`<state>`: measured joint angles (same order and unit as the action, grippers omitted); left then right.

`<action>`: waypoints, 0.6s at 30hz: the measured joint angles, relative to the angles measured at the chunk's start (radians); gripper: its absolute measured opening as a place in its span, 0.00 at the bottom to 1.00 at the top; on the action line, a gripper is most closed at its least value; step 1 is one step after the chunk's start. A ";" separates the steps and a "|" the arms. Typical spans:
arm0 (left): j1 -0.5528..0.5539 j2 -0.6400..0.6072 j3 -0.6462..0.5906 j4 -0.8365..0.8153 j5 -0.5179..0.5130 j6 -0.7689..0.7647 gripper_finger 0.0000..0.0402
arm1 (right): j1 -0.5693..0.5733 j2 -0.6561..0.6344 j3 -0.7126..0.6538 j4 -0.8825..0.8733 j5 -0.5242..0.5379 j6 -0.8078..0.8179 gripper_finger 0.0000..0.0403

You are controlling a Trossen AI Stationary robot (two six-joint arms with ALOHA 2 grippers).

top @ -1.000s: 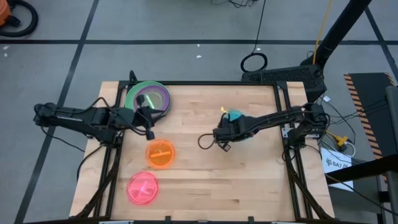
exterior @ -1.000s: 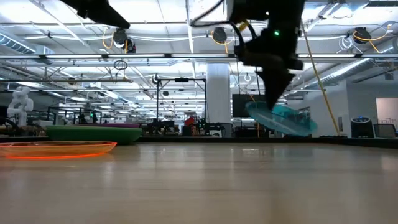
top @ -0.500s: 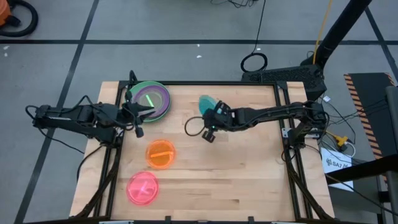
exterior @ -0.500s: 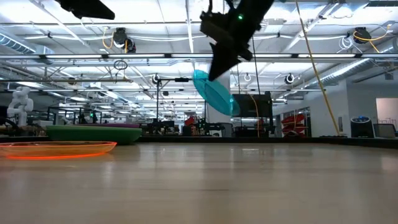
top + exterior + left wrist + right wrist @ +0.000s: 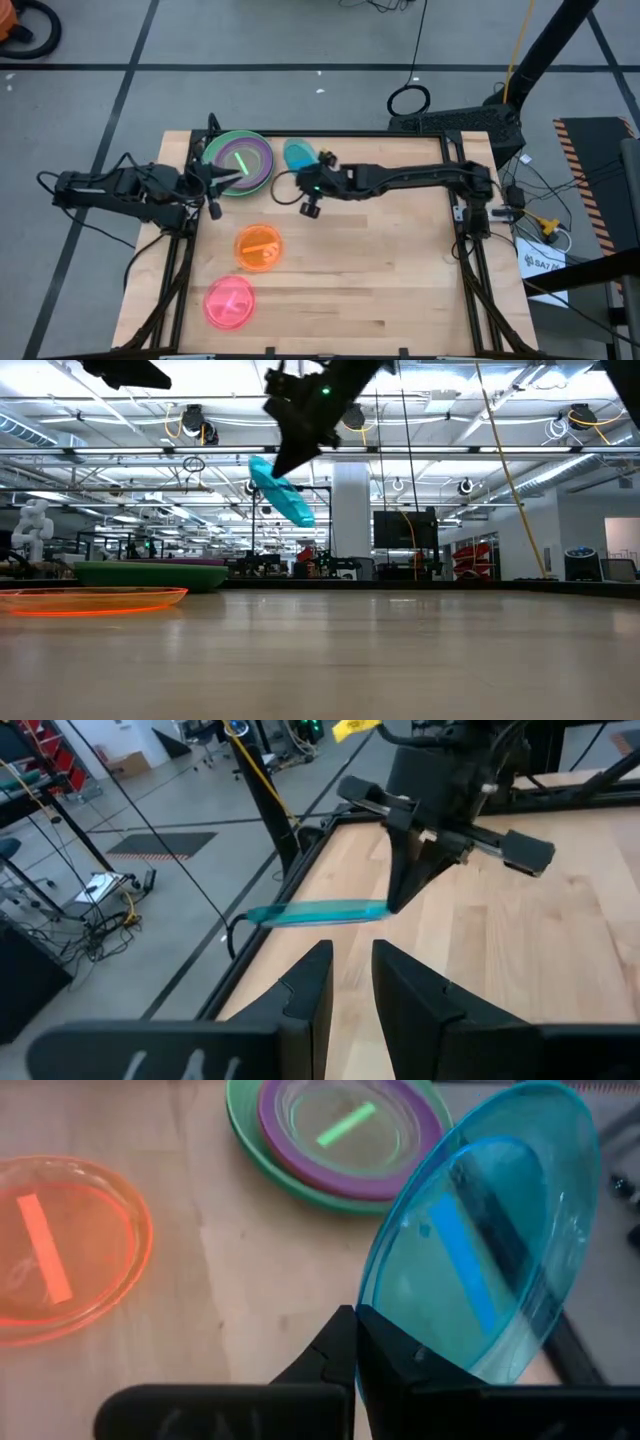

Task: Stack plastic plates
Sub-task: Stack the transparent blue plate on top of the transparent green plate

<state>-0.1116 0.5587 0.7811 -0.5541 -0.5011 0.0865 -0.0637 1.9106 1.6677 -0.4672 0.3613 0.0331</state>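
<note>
A stack of plastic plates [image 5: 238,160] rests at the table's far left: a green plate, a purple one on it, and a lime strip on top [image 5: 350,1125]. An orange plate [image 5: 258,246] and a pink plate [image 5: 229,302] lie flat on the wood nearer the front. My right gripper [image 5: 310,168] is shut on a translucent teal plate [image 5: 298,154], held in the air just right of the stack. My left gripper [image 5: 228,178] hovers by the stack's near left side, its fingers [image 5: 310,985] slightly open with nothing between them. My right gripper pinches the teal plate's rim [image 5: 380,1302] between its two fingers, at the edge nearest the arm. The fingers come from the table's right, slanting down. The plate is lifted clear of the table and steeply tilted, reaching out past the fingertips toward the stack [image 5: 282,490].
A black frame rail [image 5: 330,132] runs along the table's far edge, right behind the stack and the teal plate. Bare wood [image 5: 400,270] spreads over the table's middle and right. Cables lie on the floor beyond the far edge.
My right gripper has carried the teal plate from the table's middle right toward the far left, up to the stack, rising and rolling its wrist so the plate stands at a different tilt. My left gripper has drawn back toward the table's left edge.
</note>
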 joint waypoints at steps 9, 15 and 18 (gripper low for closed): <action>-0.020 -0.103 0.000 -0.021 0.000 -0.038 0.20 | -0.034 0.223 0.360 -0.121 0.000 -0.255 0.00; -0.036 -0.138 -0.009 -0.028 0.000 -0.047 0.20 | -0.054 0.347 0.525 -0.156 0.000 -0.460 0.00; -0.036 -0.142 -0.010 -0.027 0.000 -0.047 0.20 | -0.059 0.389 0.550 -0.140 0.000 -0.612 0.00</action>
<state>-0.1474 0.4167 0.7708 -0.5811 -0.5008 0.0391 -0.1229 2.2991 2.2182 -0.6069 0.3613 -0.5788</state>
